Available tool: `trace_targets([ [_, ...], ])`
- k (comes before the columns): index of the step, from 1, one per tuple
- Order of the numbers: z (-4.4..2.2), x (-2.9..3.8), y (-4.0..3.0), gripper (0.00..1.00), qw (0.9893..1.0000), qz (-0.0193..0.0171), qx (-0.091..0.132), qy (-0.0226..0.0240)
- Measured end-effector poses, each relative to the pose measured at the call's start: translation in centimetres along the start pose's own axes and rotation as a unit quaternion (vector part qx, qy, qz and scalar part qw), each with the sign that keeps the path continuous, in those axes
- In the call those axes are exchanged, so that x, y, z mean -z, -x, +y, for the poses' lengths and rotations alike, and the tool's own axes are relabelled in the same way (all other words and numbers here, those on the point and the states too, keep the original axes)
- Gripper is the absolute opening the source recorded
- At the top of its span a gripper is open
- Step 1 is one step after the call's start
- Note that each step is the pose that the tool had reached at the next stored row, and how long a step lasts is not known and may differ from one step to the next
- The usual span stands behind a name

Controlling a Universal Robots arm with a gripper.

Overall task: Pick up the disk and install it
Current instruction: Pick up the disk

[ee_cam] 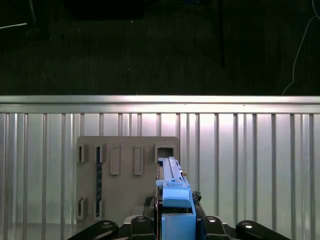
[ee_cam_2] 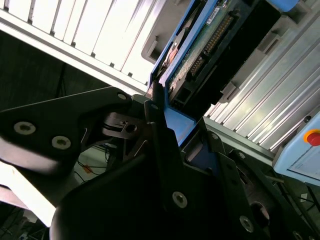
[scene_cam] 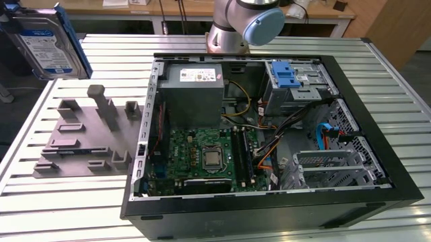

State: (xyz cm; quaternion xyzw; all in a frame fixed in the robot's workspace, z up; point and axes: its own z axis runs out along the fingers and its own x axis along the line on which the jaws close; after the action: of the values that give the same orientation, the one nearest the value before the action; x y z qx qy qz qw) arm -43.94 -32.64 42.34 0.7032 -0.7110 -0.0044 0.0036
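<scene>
Exterior view: your open computer case (scene_cam: 269,199) sits mid-table with the grey fixture plate (scene_cam: 81,141) beside it. The disk (scene_cam: 47,43) hangs above that plate, well apart from the drive cage (scene_cam: 296,85). In the first wrist view, the gripper (ee_cam: 176,225) is clamped on the disk's blue carrier. Pick-up is done and installation is outstanding. I judge that seating calls for squaring the disk to the cage, clear of the loose cables (scene_cam: 283,126).

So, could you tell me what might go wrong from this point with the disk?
The end effector clamps the disk by one end of its blue carrier frame, so it might pivot or slip. Loose cables lie beside the drive cage in the open case and could snag it during installation.
</scene>
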Motion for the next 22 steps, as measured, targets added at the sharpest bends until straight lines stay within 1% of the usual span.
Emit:
trace_targets([
  [14,0.01,0.96,0.00,0.36,1.0000,0.0000,0.000,0.0000],
  [22,0.02,1.63,0.00,0.36,1.0000,0.0000,0.000,0.0000],
])
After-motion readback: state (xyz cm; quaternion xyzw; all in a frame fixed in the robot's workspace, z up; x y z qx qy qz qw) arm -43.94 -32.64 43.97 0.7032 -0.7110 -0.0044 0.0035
